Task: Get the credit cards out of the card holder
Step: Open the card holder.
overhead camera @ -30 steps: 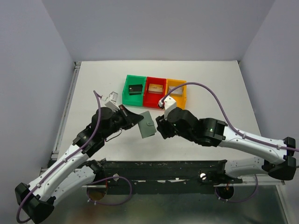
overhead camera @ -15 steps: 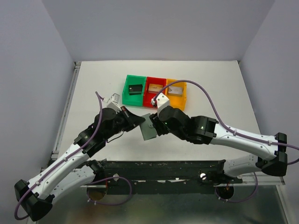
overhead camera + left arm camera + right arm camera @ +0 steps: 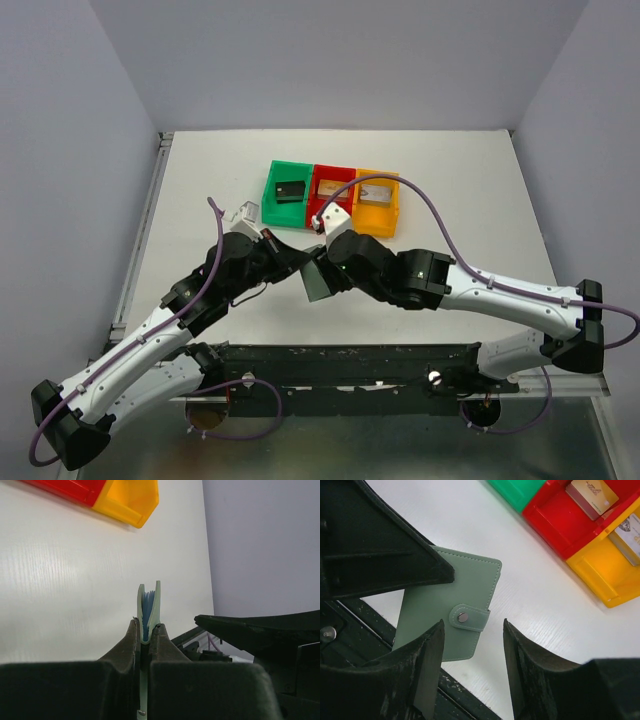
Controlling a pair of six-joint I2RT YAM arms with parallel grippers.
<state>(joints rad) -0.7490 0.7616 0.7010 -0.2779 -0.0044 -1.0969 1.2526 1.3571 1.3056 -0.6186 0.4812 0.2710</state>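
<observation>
The card holder (image 3: 318, 281), pale grey-green, hangs above the table with my left gripper (image 3: 296, 262) shut on one edge. From the left wrist it shows edge-on (image 3: 149, 607) between the closed fingers (image 3: 146, 630), blue inside. Its snap strap (image 3: 469, 617) is fastened. My right gripper (image 3: 472, 625) is open just beside the holder, with the strap end showing between its fingers; I see no contact. Credit cards lie in the bins: a black one (image 3: 291, 190), a golden-tan one (image 3: 592, 495) and a silvery one (image 3: 630, 535).
Green bin (image 3: 272, 205), red bin (image 3: 330, 215) and yellow bin (image 3: 378, 222) stand in a row just beyond the grippers. A black rail (image 3: 340, 360) runs along the table's near edge under the holder. Both arms meet at mid-table.
The right gripper has swung left and forward, from beside the holder's right edge to right up against it, staying open. The left gripper still holds the holder, nearly still.
</observation>
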